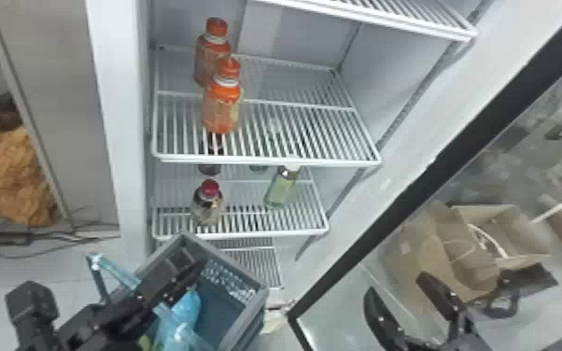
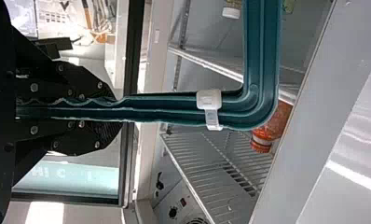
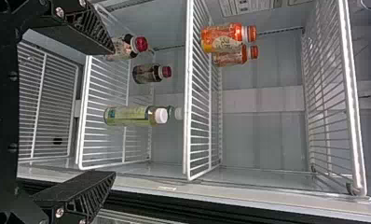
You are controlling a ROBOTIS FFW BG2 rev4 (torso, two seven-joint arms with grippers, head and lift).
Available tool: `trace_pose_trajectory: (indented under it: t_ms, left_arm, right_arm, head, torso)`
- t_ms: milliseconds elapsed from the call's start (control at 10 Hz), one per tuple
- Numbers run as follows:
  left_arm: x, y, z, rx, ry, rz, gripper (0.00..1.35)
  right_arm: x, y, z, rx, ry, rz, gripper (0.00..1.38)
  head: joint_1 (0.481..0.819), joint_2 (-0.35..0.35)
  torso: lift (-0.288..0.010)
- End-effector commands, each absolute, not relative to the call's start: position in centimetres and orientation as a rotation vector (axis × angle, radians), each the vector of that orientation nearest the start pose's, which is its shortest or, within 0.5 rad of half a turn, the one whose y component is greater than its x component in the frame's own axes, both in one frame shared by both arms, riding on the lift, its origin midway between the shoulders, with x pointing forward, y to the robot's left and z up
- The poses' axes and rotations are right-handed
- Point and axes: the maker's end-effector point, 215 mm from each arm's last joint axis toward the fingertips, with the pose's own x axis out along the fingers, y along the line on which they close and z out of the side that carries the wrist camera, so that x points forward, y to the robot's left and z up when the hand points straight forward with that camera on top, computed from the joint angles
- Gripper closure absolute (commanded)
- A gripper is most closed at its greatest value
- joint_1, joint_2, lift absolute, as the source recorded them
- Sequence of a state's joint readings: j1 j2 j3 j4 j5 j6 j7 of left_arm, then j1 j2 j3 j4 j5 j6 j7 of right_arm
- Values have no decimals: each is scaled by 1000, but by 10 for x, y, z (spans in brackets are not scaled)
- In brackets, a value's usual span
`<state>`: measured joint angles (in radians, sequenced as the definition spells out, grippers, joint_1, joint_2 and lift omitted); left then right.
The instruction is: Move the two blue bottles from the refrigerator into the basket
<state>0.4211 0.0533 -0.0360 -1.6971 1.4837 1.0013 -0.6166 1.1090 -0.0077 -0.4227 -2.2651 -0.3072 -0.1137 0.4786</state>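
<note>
This place is perhaps a lab or a workroom. Cables [image 1: 72, 229] lie on the floor [image 1: 14, 275], and a cardboard box [image 1: 410, 252] shows at the glass door [image 1: 439, 169] of the refrigerator [image 1: 116, 93].

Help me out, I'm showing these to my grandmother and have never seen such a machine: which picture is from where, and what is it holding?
This is a robot with two black arms at an open fridge. One picture looks down from its head; the other two come from its wrists and are turned sideways. The left gripper is closed on the basket's handle. In the basket lies a light blue bottle. The right gripper is open and empty. On the fridge's upper shelf stand two orange bottles; on the one below, red-capped bottles and greenish ones.
</note>
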Motion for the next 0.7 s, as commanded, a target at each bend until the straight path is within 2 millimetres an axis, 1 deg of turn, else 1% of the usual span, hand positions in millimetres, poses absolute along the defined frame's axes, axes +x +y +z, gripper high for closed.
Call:
trace_pose_trajectory:
  t_ms: [0,600]
  left_arm:
    - [298,-10,-353,-1760,628,-995,1202]
    - [298,-10,-353,-1765,627,-994,1202]
  right_arm:
    - [242,-329,-365,10,259,162,133]
    - [242,-331,-367,13,259,158,133]
  head:
    - [695,-350]
    - [695,-350]
  torso:
    - [0]
    - [0]
